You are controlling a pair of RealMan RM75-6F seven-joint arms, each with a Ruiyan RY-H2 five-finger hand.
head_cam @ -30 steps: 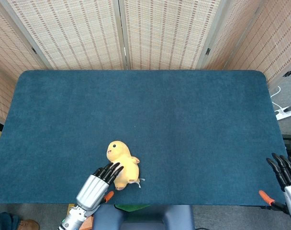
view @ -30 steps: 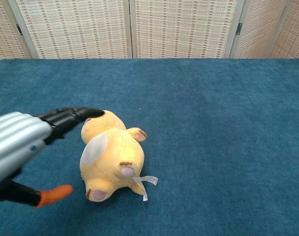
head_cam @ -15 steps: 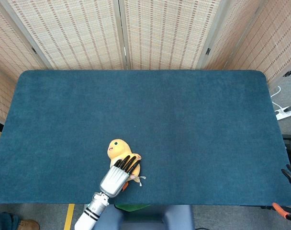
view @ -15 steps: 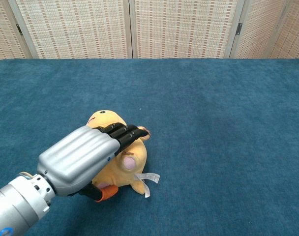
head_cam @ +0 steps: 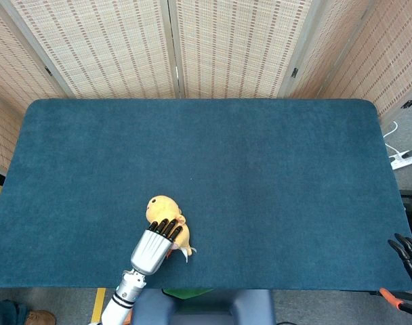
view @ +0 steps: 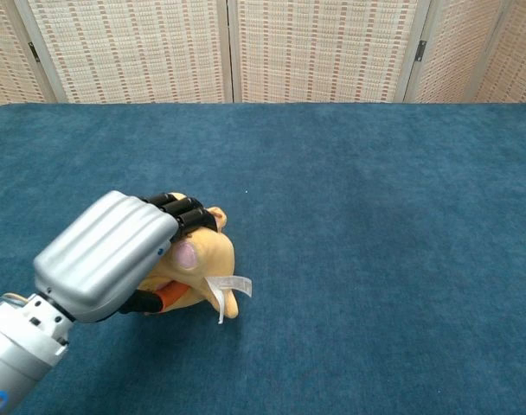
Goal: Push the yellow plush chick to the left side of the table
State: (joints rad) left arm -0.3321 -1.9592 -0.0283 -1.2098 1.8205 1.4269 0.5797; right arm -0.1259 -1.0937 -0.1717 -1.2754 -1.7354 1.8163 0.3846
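The yellow plush chick [head_cam: 160, 206] lies near the table's front edge, left of centre, on the blue felt table [head_cam: 260, 169]. My left hand [head_cam: 153, 246] grips the chick from the front left, its dark fingers [head_cam: 167, 228] closed round the body. In the chest view the left hand [view: 107, 255] covers most of the chick [view: 208, 258]; a white tag [view: 227, 287] and a pink foot show beside the fingers. My right hand [head_cam: 408, 251] is off the table's front right corner, only its fingertips showing, spread and holding nothing.
Woven folding screens [head_cam: 172, 47] stand behind the far edge. A power strip [head_cam: 402, 161] and cable lie on the floor at the right. Blue felt stretches to the left of the chick [head_cam: 64, 203].
My left hand swung from the chick's left over onto its body and pushed it a little to the left, turning it. My right hand sank lower at the corner.
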